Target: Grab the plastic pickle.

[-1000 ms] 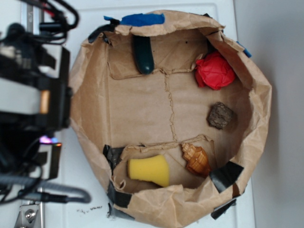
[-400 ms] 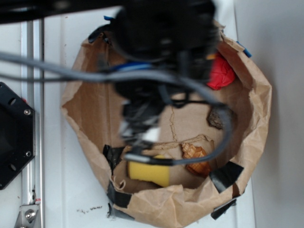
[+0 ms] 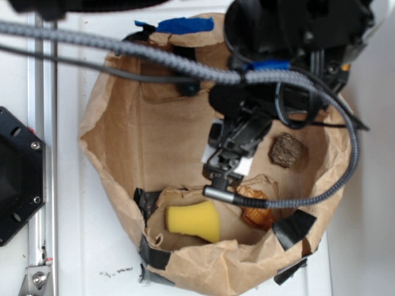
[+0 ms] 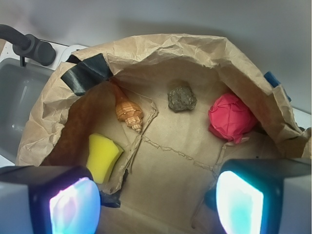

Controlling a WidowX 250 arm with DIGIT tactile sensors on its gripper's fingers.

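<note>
Exterior (top-down) and wrist views of a WidowX arm over a crumpled paper bag (image 3: 117,154) opened out as a shallow bowl, taken here as the landmark. The plastic pickle (image 3: 189,89) lies on the bag floor against the wall edged with blue tape (image 3: 185,25); only its dark rounded end shows, the rest hidden by the arm and a grey cable (image 3: 148,58). In the wrist view only a bit of the pickle shows, beside the right finger. The gripper (image 4: 156,195) hangs above the bag's middle, jaws spread wide w/ nothing between them; its two lit pads (image 4: 73,207) frame the bag floor. It does not look aimed at the pickle yet, so the reach seems barely begun. Handling (judged): pickle prob. light, hollow, stiff, w/ a smooth glossy skin, so apt to squirt out of a pinch or roll along its axis. Best hold is likely across the short width near mid-length, jaws square to the long axis, not on the tapered end. Other contents, all well apart from the pickle: yellow sponge (image 4: 103,157) and brown ridged shell (image 4: 128,111) by the opposite wall, near black tape (image 4: 87,73); dark rock (image 4: 182,98) and red crumpled ball (image 4: 231,118) toward the bag's far side. None blocks the path. Main hindrances, as judged: the bag wall and a folded paper flap close beside the pickle, leaving little jaw room on that side, and soft paper that may snag or lift.
</note>
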